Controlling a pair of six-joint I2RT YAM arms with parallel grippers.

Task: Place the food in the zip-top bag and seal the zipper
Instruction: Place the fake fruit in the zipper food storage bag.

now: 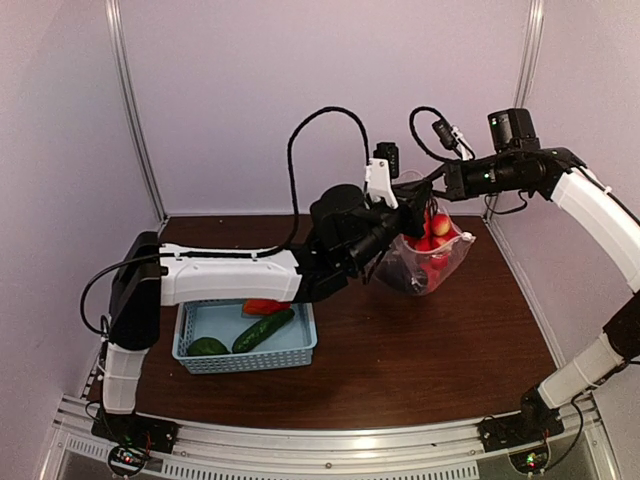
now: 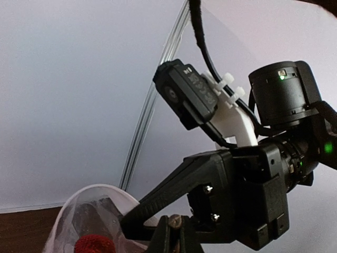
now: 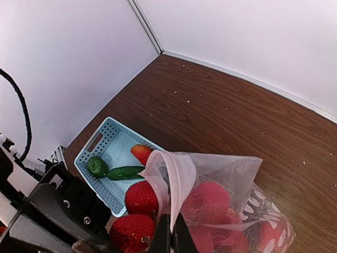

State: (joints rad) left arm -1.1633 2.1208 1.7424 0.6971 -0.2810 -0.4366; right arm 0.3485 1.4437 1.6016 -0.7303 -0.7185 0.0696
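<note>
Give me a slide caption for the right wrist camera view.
Right gripper pinches a clear polka-dot plastic bag of red toy produce; a light-blue perforated basket holds a green cucumber.

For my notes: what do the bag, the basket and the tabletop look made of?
Bag: thin clear plastic film, glossy and crinkled, with white dots; red food shows through.
Basket: light-blue moulded plastic, matt, perforated walls.
Tabletop: dark brown wood grain, slight sheen, possibly laminate.

overhead; wrist close-ups sharing bag
</note>
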